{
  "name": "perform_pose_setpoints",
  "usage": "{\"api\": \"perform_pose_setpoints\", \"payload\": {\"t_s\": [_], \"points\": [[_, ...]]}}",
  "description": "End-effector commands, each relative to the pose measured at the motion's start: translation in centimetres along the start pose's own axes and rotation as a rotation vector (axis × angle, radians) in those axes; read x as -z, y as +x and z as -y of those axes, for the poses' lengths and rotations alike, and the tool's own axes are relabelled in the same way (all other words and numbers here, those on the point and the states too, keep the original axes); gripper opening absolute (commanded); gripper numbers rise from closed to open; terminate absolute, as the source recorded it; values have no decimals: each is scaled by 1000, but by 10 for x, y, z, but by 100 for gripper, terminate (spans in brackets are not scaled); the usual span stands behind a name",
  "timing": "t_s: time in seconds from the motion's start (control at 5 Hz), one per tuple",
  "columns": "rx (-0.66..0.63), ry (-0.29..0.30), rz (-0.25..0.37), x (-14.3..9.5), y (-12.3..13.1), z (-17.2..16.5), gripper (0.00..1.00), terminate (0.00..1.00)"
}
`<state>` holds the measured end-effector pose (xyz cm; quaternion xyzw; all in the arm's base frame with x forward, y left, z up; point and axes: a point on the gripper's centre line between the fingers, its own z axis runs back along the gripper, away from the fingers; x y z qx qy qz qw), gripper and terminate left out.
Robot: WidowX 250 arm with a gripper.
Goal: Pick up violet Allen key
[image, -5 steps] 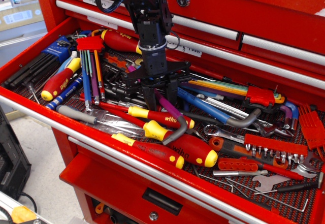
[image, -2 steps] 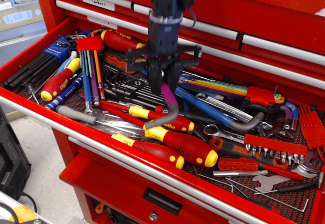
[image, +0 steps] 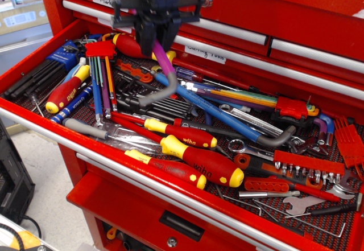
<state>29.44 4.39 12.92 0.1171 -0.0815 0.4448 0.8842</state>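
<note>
My gripper point(image: 154, 41) hangs over the back left of the open red tool drawer point(image: 34, 63) and is shut on the violet Allen key point(image: 165, 63). The key is lifted clear of the tools. Its violet shaft runs slanted through the fingers, and the bare grey bent end curls down and left below the gripper. A short violet tip shows above the gripper at the top left. The similar blue-shafted hex key point(image: 211, 112) lies in the drawer below, with its grey bend at the right.
The drawer is packed with red-and-yellow screwdrivers point(image: 202, 165), a red-holder colour key set point(image: 101, 50), a blue key holder point(image: 65, 54), black keys, wrenches point(image: 296, 205) and a bit strip point(image: 307, 168). Closed red drawers point(image: 284, 17) rise behind.
The gripper has risen and moved left and back with the violet key, lifting it out of the tool pile. The blue key beneath now shows in full.
</note>
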Motion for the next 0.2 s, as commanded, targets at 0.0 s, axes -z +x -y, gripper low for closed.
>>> {"api": "perform_pose_setpoints", "payload": {"t_s": [0.0], "points": [[-81,-47,62,-47,31,-7,0,100]]}}
